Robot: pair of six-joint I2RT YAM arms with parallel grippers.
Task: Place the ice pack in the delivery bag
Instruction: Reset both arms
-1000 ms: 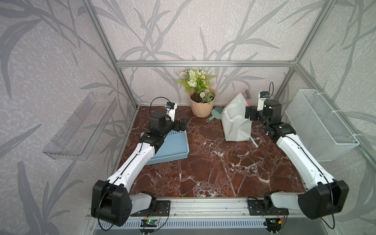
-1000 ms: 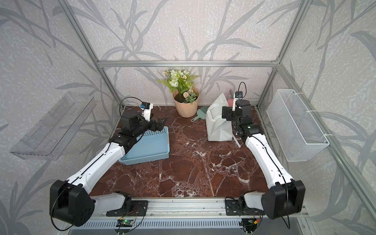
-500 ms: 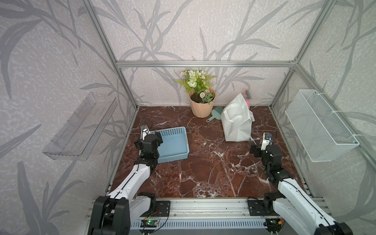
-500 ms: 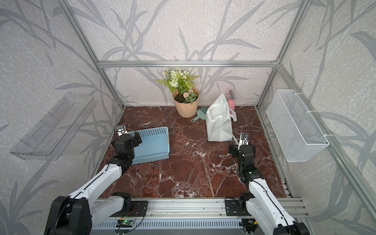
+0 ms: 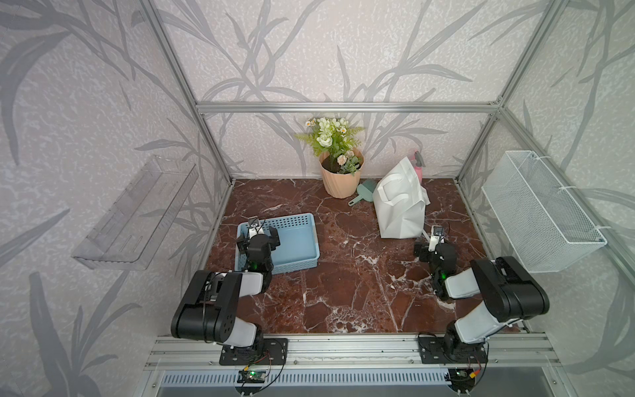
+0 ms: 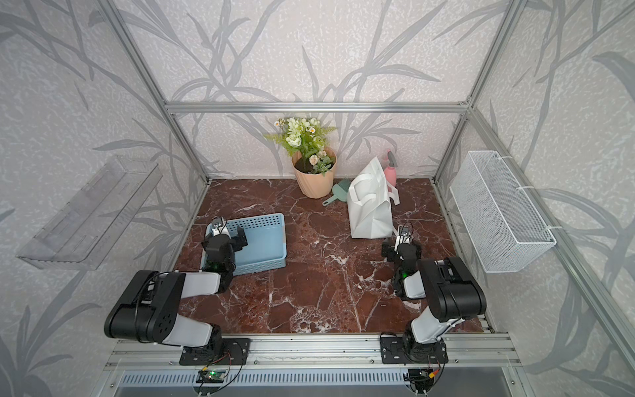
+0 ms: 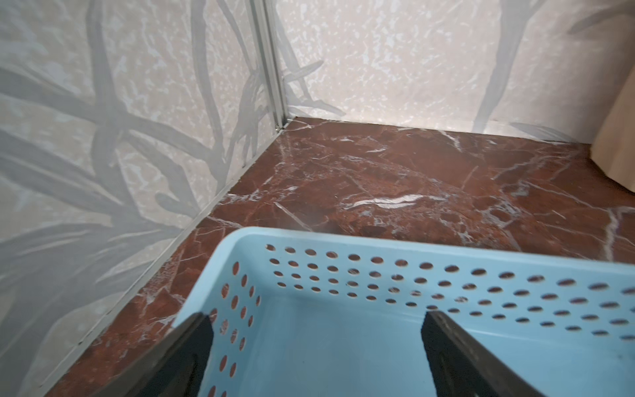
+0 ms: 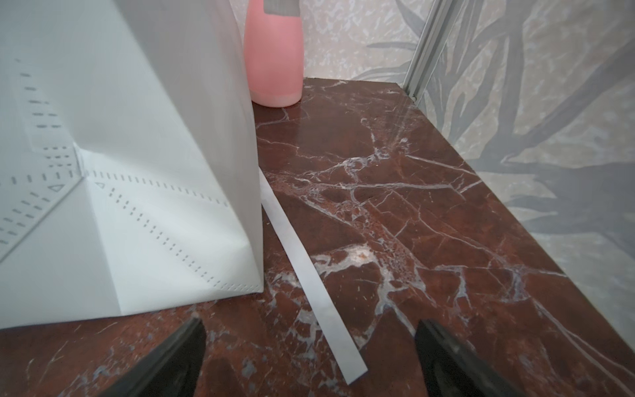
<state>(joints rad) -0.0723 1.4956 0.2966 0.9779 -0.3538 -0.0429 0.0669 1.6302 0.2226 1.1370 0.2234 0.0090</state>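
Your left gripper [image 7: 316, 326] hangs wide open and empty over the left end of the basket [image 5: 290, 221]. Your right gripper [image 8: 311, 326], also wide open and holding nothing, sits low over the counter [image 5: 343, 275] just before the near right corner of the bag [image 5: 400, 209], not touching it. The bag stands upright at the back right, a pink bottle [image 8: 275, 62] just behind it; the ice pack shows in no view.

White delivery bag [image 5: 400, 213], blue basket [image 5: 295, 242]
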